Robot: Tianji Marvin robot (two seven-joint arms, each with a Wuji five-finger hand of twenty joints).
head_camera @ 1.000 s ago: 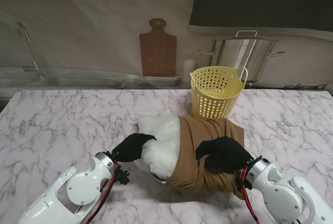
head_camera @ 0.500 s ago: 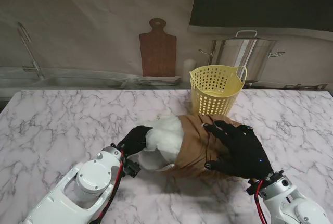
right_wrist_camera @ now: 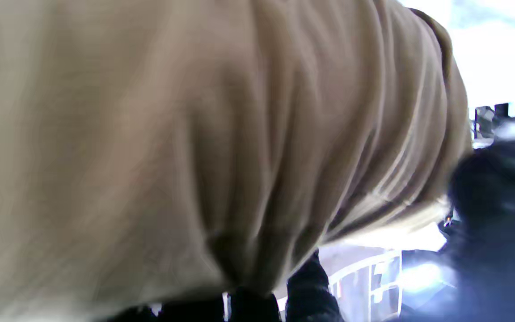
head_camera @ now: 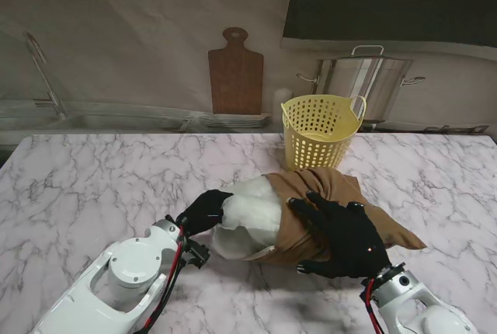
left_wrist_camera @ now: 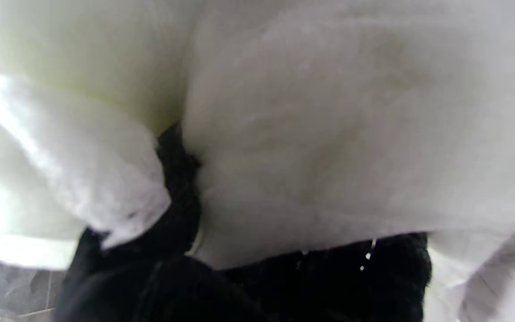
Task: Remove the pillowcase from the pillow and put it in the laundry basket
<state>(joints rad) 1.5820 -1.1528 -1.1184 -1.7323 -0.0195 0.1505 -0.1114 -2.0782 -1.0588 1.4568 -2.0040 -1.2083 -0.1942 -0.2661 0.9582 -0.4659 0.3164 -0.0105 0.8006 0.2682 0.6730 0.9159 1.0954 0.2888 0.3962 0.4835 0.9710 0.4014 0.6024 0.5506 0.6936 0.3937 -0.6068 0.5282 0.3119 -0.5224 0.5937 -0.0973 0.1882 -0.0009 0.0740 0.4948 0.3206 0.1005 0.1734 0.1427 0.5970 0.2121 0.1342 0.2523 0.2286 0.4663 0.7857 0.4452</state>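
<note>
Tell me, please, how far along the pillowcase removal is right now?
Partly done: the white pillow already pokes out of the brown pillowcase. In hand: the left robot hand grips the pillow, the right robot hand is open over the fabric. Left: sliding it fully off and dropping it into the yellow laundry basket.

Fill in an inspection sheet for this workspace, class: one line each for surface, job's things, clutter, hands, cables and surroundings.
Surface: marble table, no spills seen.
Job's things: pillow half out of the brown pillowcase; yellow basket upright just beyond, holding no pillowcase yet.
Clutter: nothing seen.
Hands: left hand grips the pillow's bare end; right hand is open over the pillowcase cloth, its fingers spread.
Cables: red and black wires run along the left wrist; similar ones at the right wrist.
Surroundings: cutting board, pot, tap along the back wall.
</note>
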